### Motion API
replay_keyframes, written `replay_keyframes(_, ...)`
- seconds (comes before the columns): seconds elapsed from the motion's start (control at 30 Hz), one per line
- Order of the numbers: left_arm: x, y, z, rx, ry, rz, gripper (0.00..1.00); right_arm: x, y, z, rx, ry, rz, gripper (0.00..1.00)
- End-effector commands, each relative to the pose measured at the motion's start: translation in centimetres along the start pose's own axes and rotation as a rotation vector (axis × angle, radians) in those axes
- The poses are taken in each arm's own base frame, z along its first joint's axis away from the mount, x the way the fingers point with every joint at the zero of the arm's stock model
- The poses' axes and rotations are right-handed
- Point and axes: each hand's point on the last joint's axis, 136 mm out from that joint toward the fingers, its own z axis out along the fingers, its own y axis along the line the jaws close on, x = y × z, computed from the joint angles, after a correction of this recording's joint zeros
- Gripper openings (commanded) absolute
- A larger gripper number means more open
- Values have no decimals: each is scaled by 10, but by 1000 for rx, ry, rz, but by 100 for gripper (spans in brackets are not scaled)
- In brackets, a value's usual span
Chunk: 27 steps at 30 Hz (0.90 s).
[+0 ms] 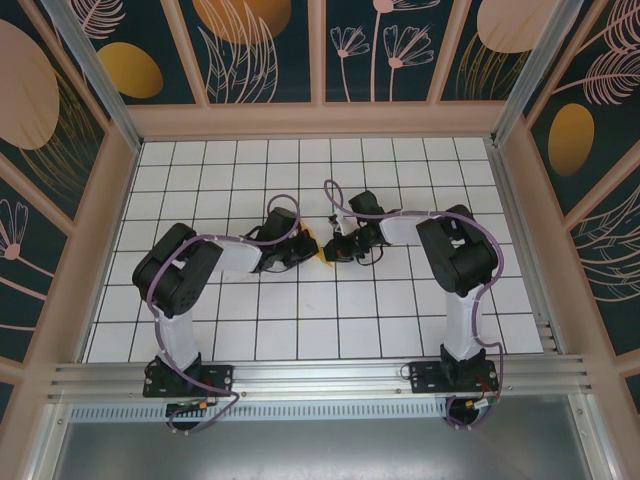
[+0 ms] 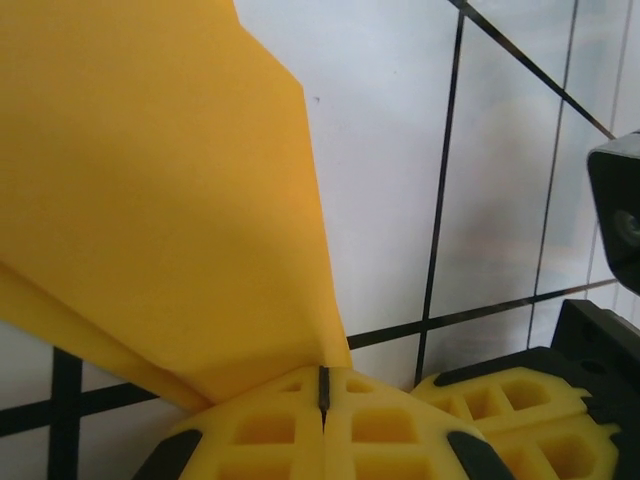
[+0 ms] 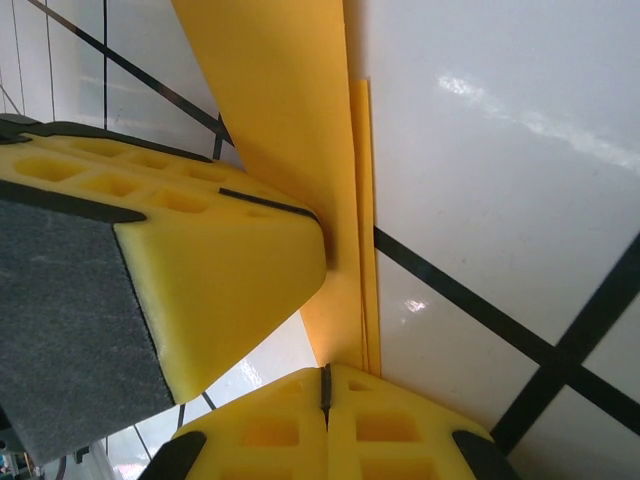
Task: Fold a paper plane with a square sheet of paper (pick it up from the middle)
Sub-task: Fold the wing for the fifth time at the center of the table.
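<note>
The orange-yellow sheet of paper (image 1: 318, 247), folded into layers, is held just above the middle of the tiled floor, where both grippers meet. In the left wrist view the folded paper (image 2: 160, 200) fans up to the left, and my left gripper (image 2: 323, 385) is shut on its lower tip. The right wrist view has the paper (image 3: 300, 120) as a narrow layered strip running down into my right gripper (image 3: 325, 385), which is shut on its end. One of the left gripper's yellow fingers (image 3: 220, 270) lies against the strip's left side. The right gripper's fingers (image 2: 500, 405) sit close beside the left ones.
White floor tiles with black grid lines (image 1: 330, 320) spread all round the grippers. Patterned wall panels (image 1: 260, 50) and a beige frame close in the back and sides. A metal rail (image 1: 320, 378) runs along the near edge by the arm bases.
</note>
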Motion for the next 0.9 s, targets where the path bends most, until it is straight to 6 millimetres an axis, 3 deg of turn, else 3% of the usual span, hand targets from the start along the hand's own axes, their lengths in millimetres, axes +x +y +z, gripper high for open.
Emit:
replay_keyframes(0.0, -8, 61, -5, -266, -70, -57, 3, 65, -83, 7, 320, 159, 183, 0)
replay_keyframes(0.2, -29, 94, -23, -322, -146, -143, 2, 71, -88, 7, 336, 167, 191, 0)
replay_keyframes(0.53, -68, 106, -49, -316, -260, -137, 3, 73, -90, 9, 336, 173, 196, 0)
replay_keyframes(0.6, -78, 91, -56, -282, -283, -91, 3, 73, -90, 9, 335, 173, 195, 0)
replay_keyframes(0.73, -90, 28, -78, -71, -312, 15, 4, 73, -90, 8, 337, 173, 196, 0)
replay_keyframes(0.87, -82, -6, -91, 52, -314, 56, 5, 73, -90, 9, 336, 174, 198, 0)
